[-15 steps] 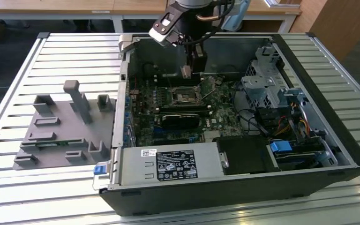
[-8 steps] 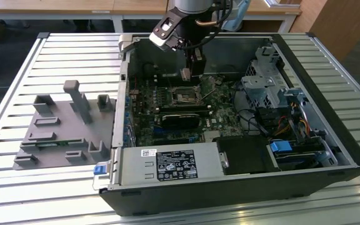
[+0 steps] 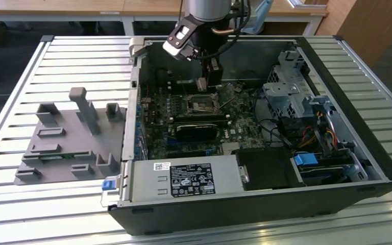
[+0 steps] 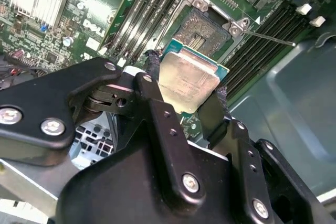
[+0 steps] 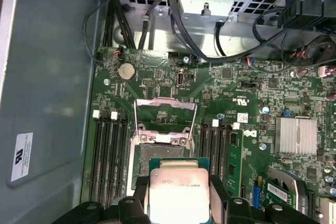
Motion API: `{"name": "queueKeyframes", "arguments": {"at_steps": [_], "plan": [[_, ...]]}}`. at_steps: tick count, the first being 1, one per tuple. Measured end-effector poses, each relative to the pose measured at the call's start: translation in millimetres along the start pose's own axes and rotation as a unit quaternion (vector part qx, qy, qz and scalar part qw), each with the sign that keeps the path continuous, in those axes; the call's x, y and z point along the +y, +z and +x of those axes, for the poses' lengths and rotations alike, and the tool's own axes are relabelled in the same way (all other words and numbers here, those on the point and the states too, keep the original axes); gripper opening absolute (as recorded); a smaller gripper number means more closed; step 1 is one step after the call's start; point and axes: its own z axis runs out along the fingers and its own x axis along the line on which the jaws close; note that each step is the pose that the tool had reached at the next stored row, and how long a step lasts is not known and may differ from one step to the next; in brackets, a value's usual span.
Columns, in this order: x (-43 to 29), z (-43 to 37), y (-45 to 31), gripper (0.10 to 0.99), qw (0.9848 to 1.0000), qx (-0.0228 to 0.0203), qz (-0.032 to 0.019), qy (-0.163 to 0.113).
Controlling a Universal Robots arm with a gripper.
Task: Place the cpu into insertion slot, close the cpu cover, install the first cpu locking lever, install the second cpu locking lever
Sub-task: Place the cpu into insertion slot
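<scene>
My gripper [image 3: 212, 80] hangs inside the open computer case, just above the motherboard. It is shut on the cpu [image 4: 189, 80], a flat silver square with a green rim, clamped by its edges between the two black fingers [image 4: 151, 85]. In the first wrist view the cpu [image 5: 178, 190] sits in the gripper [image 5: 179, 199] beside the insertion slot [image 5: 157, 153], partly overlapping it. The slot [image 4: 202, 32] shows its bare dark contact field. The cpu cover [image 5: 166, 101] stands flipped open past the slot. A thin locking lever [image 4: 273, 38] sticks out sideways. The slot [image 3: 203, 102] lies below the fingers.
A grey power supply box [image 3: 182, 178] with a white label fills the case's near corner. The drive cage and cables [image 3: 298, 102] stand on the exterior view's right. A grey fixture [image 3: 67, 138] lies outside the case on the exterior view's left. Memory slots [image 5: 107, 153] and a heatsink [image 5: 296, 135] flank the socket.
</scene>
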Motion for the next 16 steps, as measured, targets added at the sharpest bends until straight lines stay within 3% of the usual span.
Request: {"name": "queueKeyframes", "arguments": {"at_steps": [10,16], "plan": [[-1.4,1.5,15.6,0.541,1.0000,-0.0013,0.0001,0.005],[-1.7,1.7,18.6,0.541,1.0000,-0.0014,0.0002,0.005]]}}
